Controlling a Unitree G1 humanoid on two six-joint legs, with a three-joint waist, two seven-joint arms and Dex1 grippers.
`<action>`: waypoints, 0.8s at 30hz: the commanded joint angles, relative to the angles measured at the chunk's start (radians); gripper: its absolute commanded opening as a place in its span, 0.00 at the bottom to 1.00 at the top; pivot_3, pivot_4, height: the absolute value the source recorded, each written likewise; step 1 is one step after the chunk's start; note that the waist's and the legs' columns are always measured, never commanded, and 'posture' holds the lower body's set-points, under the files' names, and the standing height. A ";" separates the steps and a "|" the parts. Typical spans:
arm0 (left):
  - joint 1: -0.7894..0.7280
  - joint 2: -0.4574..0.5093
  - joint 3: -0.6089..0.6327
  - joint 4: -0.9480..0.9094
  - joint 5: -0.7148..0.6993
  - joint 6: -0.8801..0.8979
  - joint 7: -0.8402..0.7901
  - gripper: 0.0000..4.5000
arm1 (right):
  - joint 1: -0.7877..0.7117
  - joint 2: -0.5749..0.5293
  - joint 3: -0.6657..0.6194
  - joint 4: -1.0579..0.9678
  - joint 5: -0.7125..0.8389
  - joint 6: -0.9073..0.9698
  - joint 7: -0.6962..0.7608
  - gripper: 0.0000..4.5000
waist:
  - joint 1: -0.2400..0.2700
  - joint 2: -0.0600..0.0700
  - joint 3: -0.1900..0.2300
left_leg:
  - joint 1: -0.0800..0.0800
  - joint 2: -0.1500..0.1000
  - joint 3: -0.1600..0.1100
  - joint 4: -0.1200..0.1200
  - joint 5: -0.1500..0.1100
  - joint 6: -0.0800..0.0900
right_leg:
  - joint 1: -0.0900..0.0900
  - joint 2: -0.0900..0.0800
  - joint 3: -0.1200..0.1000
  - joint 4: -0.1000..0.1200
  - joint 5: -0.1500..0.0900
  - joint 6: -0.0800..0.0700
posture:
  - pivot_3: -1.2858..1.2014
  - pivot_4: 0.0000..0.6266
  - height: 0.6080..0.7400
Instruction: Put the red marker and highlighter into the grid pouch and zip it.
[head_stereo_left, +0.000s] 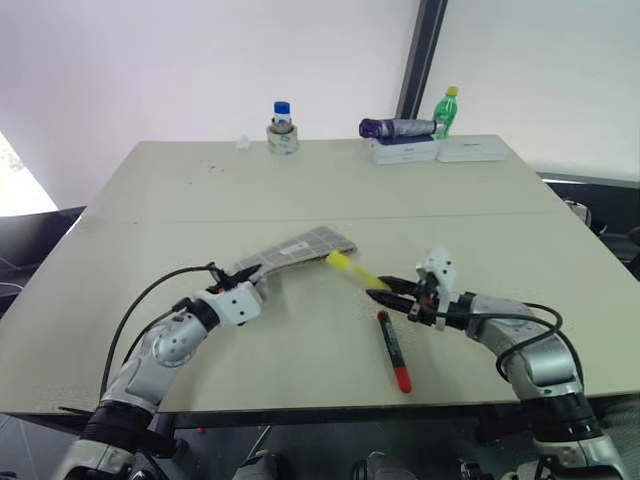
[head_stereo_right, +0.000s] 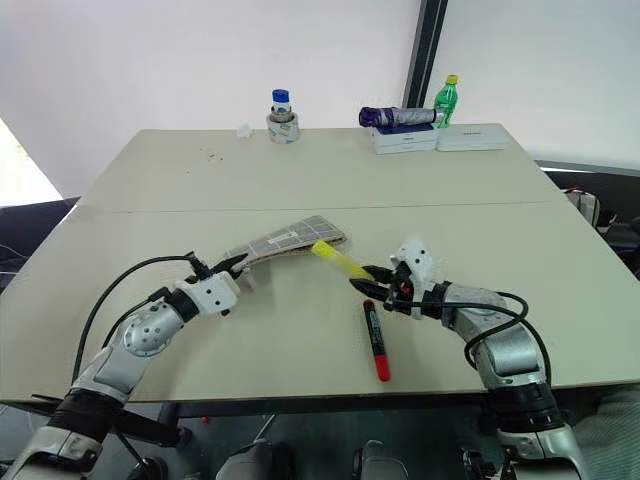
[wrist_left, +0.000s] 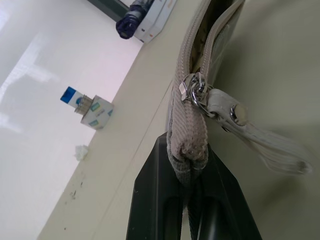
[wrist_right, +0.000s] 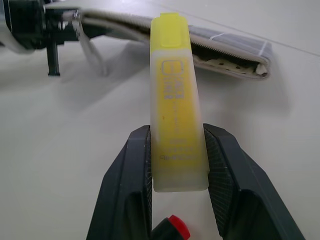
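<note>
right gripper (wrist_right: 177, 150) pinches the highlighter (wrist_right: 175, 95), rigid, light, slick, held at its base; left gripper (wrist_left: 192, 200) clamps the soft grid pouch (head_stereo_left: 300, 248) corner.

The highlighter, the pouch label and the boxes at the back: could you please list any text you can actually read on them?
None of it can be read.
Highlighter: printed marks along the barrel, too faint to read.
Grid pouch: small white label, too small to read.
White boxes at the table's far edge: dark print on the side, blurred.
Jar: label markings, too small to read.
</note>
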 joint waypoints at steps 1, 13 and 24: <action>-0.013 0.004 0.019 -0.022 -0.025 -0.012 0.002 0.00 | -0.028 0.003 0.011 0.009 -0.032 -0.042 -0.021 0.20 | 0.000 0.000 0.000 | 0.000 0.000 0.000 0.000 0.000 0.000 | 0.000 0.000 0.000 0.000 0.000 0.000 | 0.52 0.24 1.00; -0.010 0.021 -0.006 -0.055 0.012 -0.022 -0.018 0.00 | -0.093 0.022 0.044 0.099 -0.086 -0.081 -0.053 0.20 | 0.001 0.000 0.000 | 0.000 0.000 0.000 0.000 0.000 0.000 | 0.000 0.000 0.000 0.000 0.000 0.000 | 0.52 0.24 1.00; -0.026 0.069 -0.052 -0.084 0.057 -0.087 -0.062 0.00 | -0.206 -0.060 0.198 0.100 -0.269 -0.180 0.022 0.20 | 0.000 0.000 0.000 | 0.000 0.000 0.001 0.000 0.000 0.000 | -0.001 0.000 0.000 0.000 0.000 0.000 | 0.52 0.24 1.00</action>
